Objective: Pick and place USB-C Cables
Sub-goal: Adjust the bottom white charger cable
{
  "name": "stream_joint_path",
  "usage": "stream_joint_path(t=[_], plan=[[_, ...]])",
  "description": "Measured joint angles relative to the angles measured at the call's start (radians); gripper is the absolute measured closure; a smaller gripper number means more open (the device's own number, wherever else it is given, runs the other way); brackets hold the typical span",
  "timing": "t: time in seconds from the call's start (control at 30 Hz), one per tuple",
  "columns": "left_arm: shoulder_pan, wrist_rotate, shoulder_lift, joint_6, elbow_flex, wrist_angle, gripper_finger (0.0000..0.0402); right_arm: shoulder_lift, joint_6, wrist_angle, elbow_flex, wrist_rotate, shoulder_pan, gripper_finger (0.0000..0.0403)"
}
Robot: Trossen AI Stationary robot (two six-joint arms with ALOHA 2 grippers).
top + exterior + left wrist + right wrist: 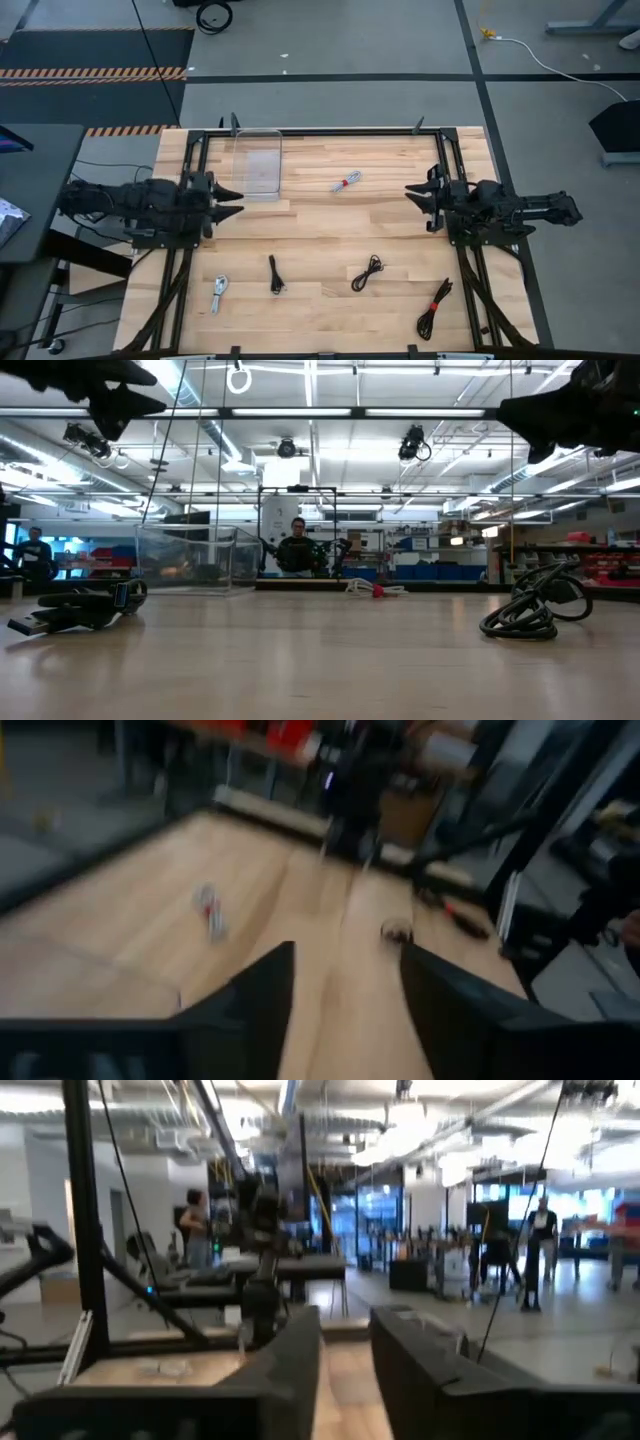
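Five cable bundles lie flat on the wooden table (pixel 320 235). A silvery-white red-tied one (pixel 346 181) (pixel 210 910) lies near the middle-far part. Along the near side are a silvery-white one (pixel 219 292), a straight black one (pixel 275 275), a black coil (pixel 368 272) (pixel 535 605) and a red-tied black one (pixel 434 308). My left gripper (pixel 234 203) (pixel 345 990) hovers open at the left side, next to the clear container (pixel 258 163). My right gripper (pixel 414 194) (pixel 345 1345) hovers open at the right side, pointing level across the table.
The clear rectangular container (pixel 195 565) stands at the table's far left part. Dark frame rails (pixel 455 250) run along both table sides. The middle of the table between the grippers is bare wood. People stand in the room beyond the table (pixel 295 545).
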Motion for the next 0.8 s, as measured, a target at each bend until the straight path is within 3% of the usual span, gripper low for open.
stream_joint_path(t=[0.13,0.33,0.57,0.8], plan=[[0.000,0.033,0.205,-0.236,0.204,-0.302,0.0152,0.019,0.062,-0.005,0.000,0.010,0.000,0.0237],[-0.005,0.287,0.510,-0.499,0.412,-0.753,0.0154,0.041,0.077,-0.006,0.000,0.043,0.000,0.0179],[-0.094,0.519,0.752,-0.746,0.434,-0.778,0.0168,0.048,0.076,-0.015,0.000,0.131,0.000,0.0155],[-0.264,0.580,0.913,-0.930,0.434,-0.773,0.0168,0.051,0.012,-0.017,0.000,0.173,0.000,0.0153]])
